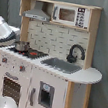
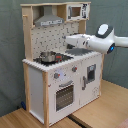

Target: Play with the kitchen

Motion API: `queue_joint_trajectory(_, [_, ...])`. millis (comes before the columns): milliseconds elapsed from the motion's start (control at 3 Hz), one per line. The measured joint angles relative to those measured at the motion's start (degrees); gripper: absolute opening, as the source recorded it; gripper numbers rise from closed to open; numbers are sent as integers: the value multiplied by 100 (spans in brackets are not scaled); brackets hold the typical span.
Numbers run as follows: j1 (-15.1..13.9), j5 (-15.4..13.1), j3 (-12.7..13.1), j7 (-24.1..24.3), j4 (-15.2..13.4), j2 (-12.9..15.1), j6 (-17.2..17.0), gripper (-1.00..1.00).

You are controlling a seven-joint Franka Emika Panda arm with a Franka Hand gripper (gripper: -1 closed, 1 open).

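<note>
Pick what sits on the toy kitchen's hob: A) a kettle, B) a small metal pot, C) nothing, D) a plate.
B: in both exterior views a small metal pot stands on the hob, left of the sink in the first exterior view.
</note>
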Motion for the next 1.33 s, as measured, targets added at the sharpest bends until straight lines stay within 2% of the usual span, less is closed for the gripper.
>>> queue_joint_trajectory(667, [-4,0,-1068,-382,48,3,377,100])
queue_joint_trajectory(1000, [-311,0,-1290,-816,50,111,546,100])
queue_joint_trajectory(1333, [-500,0,-1540,-1262,63,180,831,100])
